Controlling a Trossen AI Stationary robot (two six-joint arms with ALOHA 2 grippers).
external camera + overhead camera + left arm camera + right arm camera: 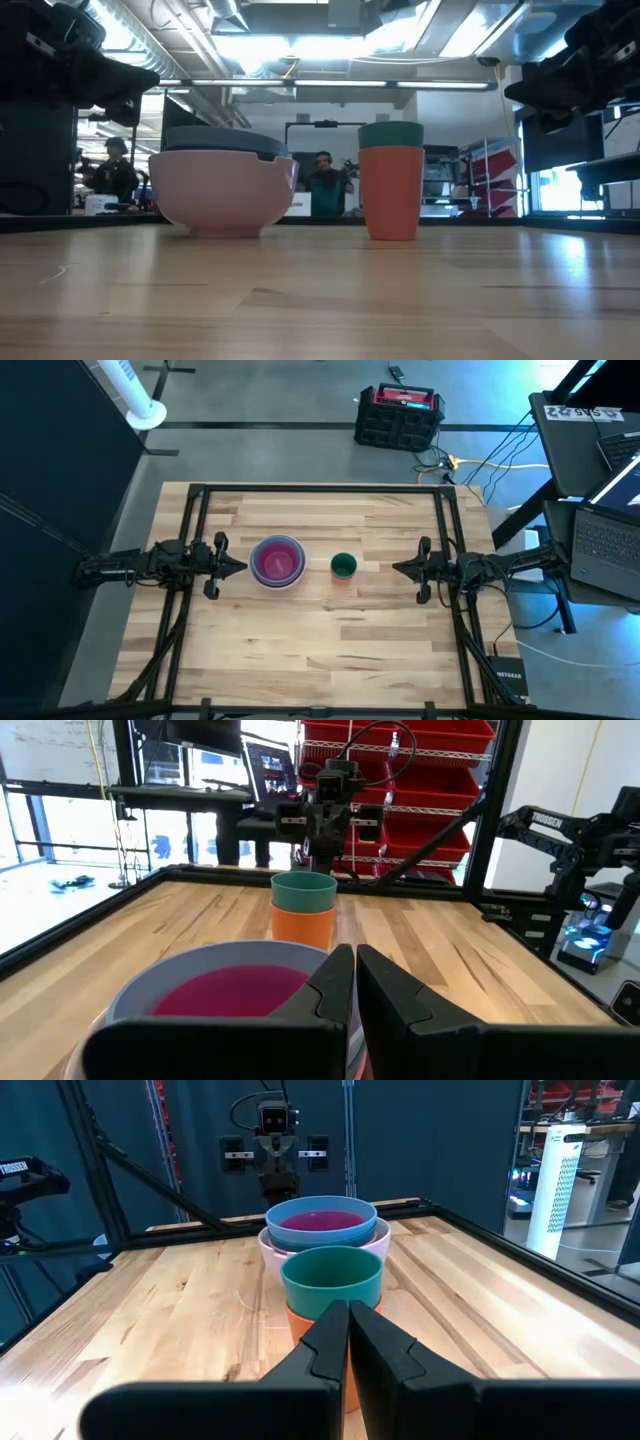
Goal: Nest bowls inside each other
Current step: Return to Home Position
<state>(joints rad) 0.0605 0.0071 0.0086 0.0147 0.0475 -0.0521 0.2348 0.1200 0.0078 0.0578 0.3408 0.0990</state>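
Note:
Two stacks of bowls stand on the wooden table. The larger stack (277,561) is a pink bowl (220,192) holding a grey-blue bowl (322,1215) with a magenta one (235,992) inside. To its right, a small green bowl (343,566) sits nested in a small orange-red one (391,192). My left gripper (238,567) hovers shut just left of the larger stack, pointing level at it. My right gripper (399,568) is shut too, right of the small stack, pointing level toward it. Neither touches a bowl.
A black frame (320,490) runs round the table's far and side edges. Bare wood lies in front of and behind the bowls. Beyond the table are a black and red case (398,415) on the floor and laptops (610,540) at the right.

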